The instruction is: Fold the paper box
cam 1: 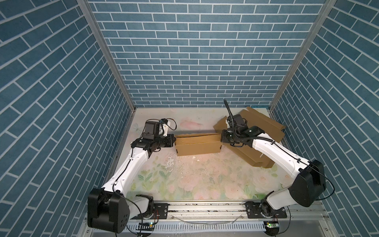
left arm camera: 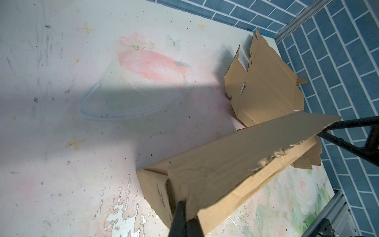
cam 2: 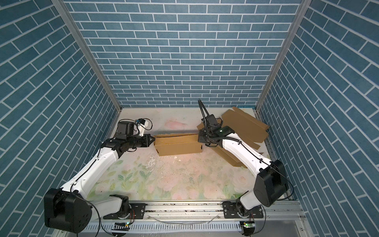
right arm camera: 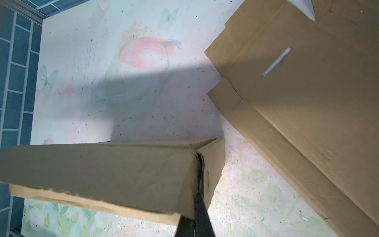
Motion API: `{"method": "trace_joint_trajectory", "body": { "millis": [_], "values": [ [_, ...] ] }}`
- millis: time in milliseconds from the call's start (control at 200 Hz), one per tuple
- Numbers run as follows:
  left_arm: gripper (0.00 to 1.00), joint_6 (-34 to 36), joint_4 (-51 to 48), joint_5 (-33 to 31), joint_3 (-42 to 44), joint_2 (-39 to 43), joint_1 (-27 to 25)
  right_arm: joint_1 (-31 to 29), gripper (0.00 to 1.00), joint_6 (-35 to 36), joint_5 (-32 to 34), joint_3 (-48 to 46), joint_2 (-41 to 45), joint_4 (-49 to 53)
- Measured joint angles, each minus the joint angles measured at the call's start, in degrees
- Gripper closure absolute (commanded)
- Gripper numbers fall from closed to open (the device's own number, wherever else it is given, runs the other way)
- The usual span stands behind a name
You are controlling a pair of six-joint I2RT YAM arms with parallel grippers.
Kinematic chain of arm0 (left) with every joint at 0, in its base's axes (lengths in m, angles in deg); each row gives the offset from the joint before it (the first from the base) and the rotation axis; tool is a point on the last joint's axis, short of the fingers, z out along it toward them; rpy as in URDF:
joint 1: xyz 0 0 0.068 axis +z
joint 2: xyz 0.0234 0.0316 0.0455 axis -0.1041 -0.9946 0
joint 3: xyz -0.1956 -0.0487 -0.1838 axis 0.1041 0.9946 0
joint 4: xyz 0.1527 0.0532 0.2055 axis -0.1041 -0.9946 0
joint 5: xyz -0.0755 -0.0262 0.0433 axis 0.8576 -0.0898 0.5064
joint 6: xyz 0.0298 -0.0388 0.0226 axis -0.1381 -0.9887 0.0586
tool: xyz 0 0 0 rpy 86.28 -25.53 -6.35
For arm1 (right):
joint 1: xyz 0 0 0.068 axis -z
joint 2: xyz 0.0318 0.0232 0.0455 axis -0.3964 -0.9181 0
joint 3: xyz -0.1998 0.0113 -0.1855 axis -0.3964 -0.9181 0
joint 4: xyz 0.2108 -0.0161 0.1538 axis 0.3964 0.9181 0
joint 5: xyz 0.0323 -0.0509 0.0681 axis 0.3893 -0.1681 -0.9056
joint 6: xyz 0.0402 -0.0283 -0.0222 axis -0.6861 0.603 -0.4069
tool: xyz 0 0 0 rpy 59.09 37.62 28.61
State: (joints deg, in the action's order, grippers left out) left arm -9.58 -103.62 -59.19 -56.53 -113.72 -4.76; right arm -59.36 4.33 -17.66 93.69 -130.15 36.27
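- The left gripper (cam 1: 174, 140) (left arm camera: 185, 218) is closed, pinching the corner of the top flap at the left end of the paper box (cam 1: 198, 146) (left arm camera: 225, 174).
- The right gripper (cam 2: 198, 137) (right arm camera: 194, 217) is also closed. One finger runs into the seam at the box's right end, so the flap edge sits between its fingers.
- The box lies on its long side in the middle of the surface (cam 1: 205, 176), held between the two grippers. Its top flap has a ragged, torn edge.
- Small white marks on both wrists are too small to read.
- A pile of flat cardboard sheets (cam 1: 262, 125) (right arm camera: 307, 102) lies just beside the box's right end, in the far right corner. The right arm reaches over it, and one sheet has a narrow slot.
- The surface has a faded floral print with flaked patches in front of the box.
- Blue brick-pattern walls (cam 1: 194, 61) enclose three sides.
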Motion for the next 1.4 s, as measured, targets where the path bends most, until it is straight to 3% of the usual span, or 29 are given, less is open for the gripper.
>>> {"method": "trace_joint_trajectory", "body": {
  "millis": [295, 655, 760, 885, 1140, 1400],
  "values": [
    [0.99, 0.3, 2.4, -0.3, 2.4, 1.6, 0.0, 0.2, 0.99, 0.5, -0.9, 0.1, 0.0, 0.4],
    [0.98, 1.3, 2.3, -0.8, 2.4, 1.6, 0.0, 6.7, 0.55, 6.1, -16.2, 0.8, 0.5, 2.9],
    [0.98, 1.4, 2.3, -0.9, 2.4, 1.6, 0.0, 7.9, 0.45, 13.5, -15.9, 2.3, 2.3, 5.8],
    [0.98, 1.7, 2.3, -0.9, 2.4, 1.6, 0.0, 6.7, 0.27, 24.3, -10.4, 4.5, 6.2, 7.1],
    [0.98, 2.1, 2.2, -1.0, 2.4, 1.6, 0.0, -4.3, 0.03, 50.1, 3.0, 6.8, 6.2, 4.0],
    [0.98, 2.5, 2.3, -1.1, 2.4, 1.4, 0.0, -12.0, 0.01, 70.1, 6.2, 6.8, -2.2, -1.7]
  ]
}}
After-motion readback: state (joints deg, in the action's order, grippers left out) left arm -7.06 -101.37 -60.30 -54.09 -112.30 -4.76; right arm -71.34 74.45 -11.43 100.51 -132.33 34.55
